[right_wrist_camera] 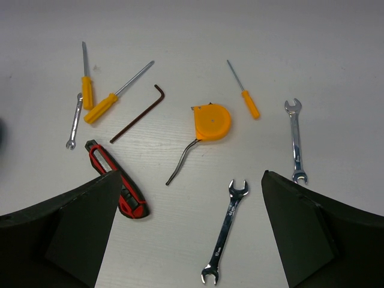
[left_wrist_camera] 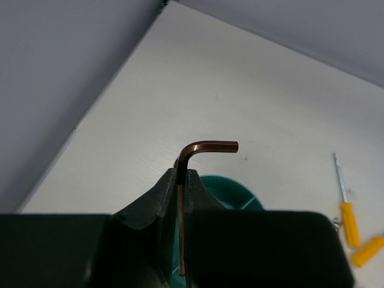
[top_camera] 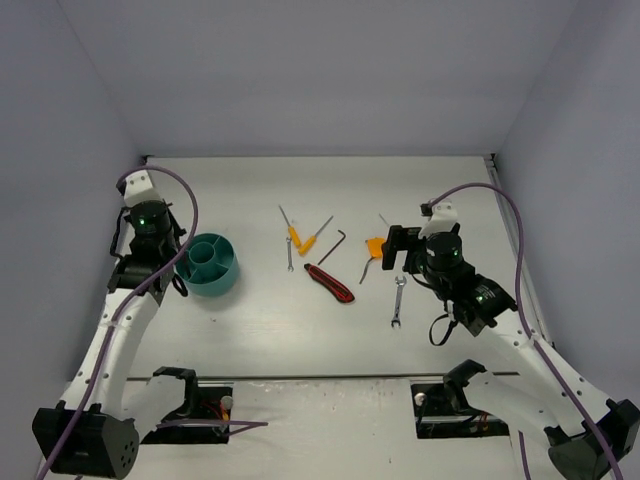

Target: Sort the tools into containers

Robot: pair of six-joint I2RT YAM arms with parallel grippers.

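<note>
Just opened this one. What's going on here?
The left gripper is shut on a dark hex key, holding it right by the teal bowl, not yet released. The right gripper is open and hovers over the loose tools on the table: a second hex key, a red-and-black utility knife, an orange-headed tool, three orange-handled screwdrivers and three silver wrenches. It touches none of them.

Three screwdrivers (right_wrist_camera: 87, 90), three wrenches (right_wrist_camera: 226, 231), two keys (right_wrist_camera: 137, 114)
</note>
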